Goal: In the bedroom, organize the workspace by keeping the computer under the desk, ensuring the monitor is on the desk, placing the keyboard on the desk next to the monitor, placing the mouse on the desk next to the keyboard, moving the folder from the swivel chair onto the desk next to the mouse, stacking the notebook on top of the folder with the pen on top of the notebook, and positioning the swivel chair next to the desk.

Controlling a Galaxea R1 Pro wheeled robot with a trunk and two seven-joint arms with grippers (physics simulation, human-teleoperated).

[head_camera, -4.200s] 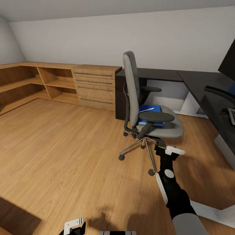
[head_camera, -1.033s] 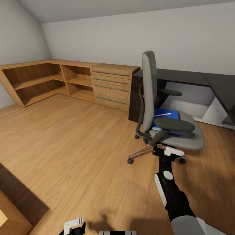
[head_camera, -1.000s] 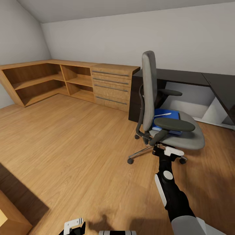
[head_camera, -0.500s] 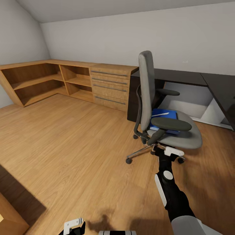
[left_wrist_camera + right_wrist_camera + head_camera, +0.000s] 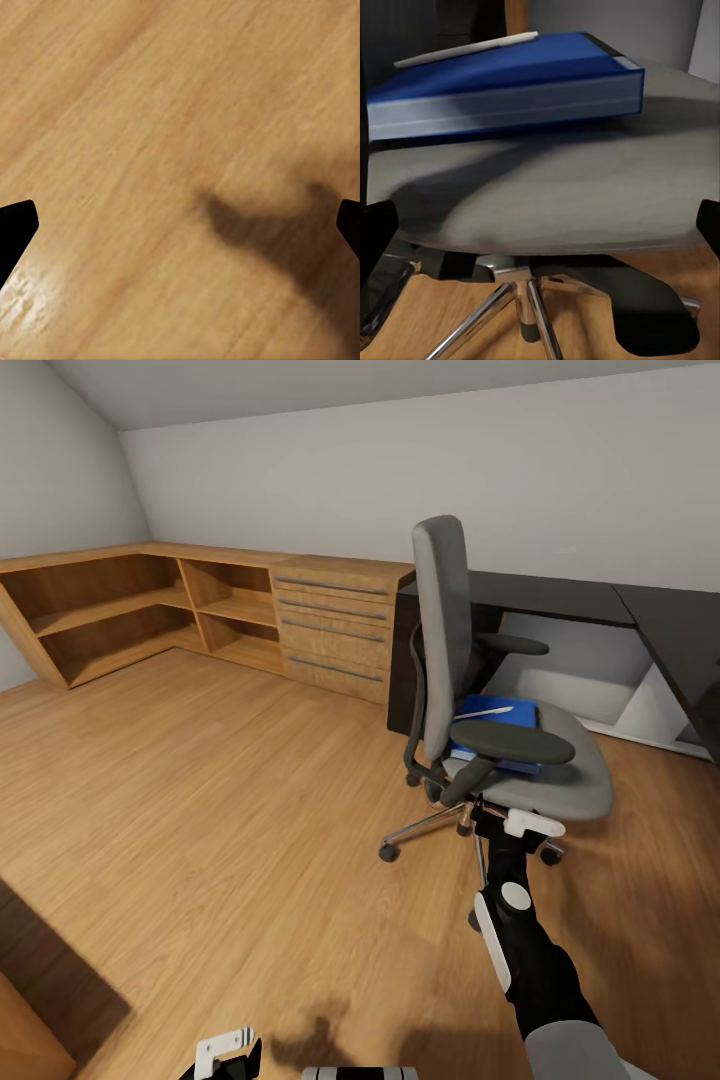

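head view: swivel chair (image 5: 500, 760) on wooden floor (image 5: 220, 790) beside desk (image 5: 560, 600).

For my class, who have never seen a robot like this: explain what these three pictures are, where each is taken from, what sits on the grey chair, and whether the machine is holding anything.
These are simulator renders of a wheeled robot with two arms. The wide picture comes from its head camera, looking down over a wooden floor. The black and white right arm reaches toward the grey upholstered swivel chair, with its right gripper just below the seat. The left gripper hangs low near the floor. The other two pictures come from cameras near each gripper. On the seat lies a flat bright blue folder with a thin white pen on top. Behind the chair stands the black-topped desk, beside a light wooden drawer unit. Both grippers are open and hold nothing.
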